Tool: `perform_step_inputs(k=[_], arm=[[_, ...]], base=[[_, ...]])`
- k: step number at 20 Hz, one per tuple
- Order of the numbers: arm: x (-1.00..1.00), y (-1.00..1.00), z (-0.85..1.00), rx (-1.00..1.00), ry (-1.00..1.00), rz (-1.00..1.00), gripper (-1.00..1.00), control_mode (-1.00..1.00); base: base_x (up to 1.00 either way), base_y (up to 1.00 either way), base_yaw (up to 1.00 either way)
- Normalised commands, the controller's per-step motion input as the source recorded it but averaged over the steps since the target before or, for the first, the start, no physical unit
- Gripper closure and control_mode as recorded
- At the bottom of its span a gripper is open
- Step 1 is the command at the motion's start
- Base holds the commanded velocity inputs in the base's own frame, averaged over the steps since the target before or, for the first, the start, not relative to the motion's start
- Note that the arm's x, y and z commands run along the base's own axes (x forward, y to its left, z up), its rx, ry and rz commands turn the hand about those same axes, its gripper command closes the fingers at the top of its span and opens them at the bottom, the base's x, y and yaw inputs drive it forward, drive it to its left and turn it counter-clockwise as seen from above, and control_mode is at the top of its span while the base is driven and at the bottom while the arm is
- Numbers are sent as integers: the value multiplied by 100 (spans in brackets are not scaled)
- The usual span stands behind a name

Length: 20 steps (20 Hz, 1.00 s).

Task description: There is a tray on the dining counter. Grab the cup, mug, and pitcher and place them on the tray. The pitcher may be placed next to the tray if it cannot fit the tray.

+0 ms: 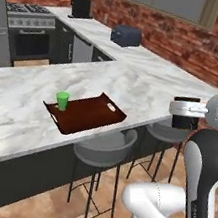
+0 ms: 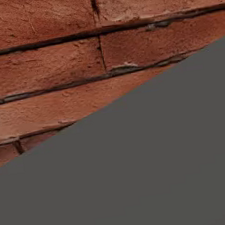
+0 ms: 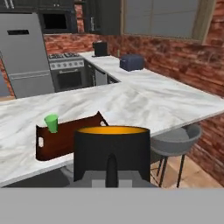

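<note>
The dark reddish-brown tray (image 1: 87, 116) lies near the front edge of the dining counter (image 1: 136, 83). The green cup (image 1: 62, 99) stands upright on the tray's left end. My gripper (image 1: 187, 110) is shut on the black mug (image 1: 185, 120), held in the air past the counter's right front edge, above a stool. In the hand view the mug (image 3: 111, 151) sits right in front of my gripper (image 3: 111, 169), its orange inside showing, with the tray (image 3: 65, 139) and the cup (image 3: 51, 123) to its left on the dining counter (image 3: 131, 105). The pitcher is out of view.
Two grey stools (image 1: 105, 148) (image 1: 170, 133) stand under the counter's front edge. A dark toaster (image 1: 126, 35) and a coffee machine (image 1: 80, 8) sit on the back counter by the brick wall (image 2: 51, 52). A stove (image 1: 30, 18) and a fridge (image 3: 26, 52) stand at the left.
</note>
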Motion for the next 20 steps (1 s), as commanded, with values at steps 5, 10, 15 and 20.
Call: perform_step_inputs(k=[5, 10, 15, 20], arm=[[0, 0, 0, 0, 0, 0, 100, 100], [0, 0, 0, 0, 0, 0, 100, 100], [0, 0, 0, 0, 0, 0, 100, 100], [0, 0, 0, 0, 0, 0, 100, 100]], base=[[33, -56, 70], [36, -70, 47], [60, -46, 19], [59, -3, 5]])
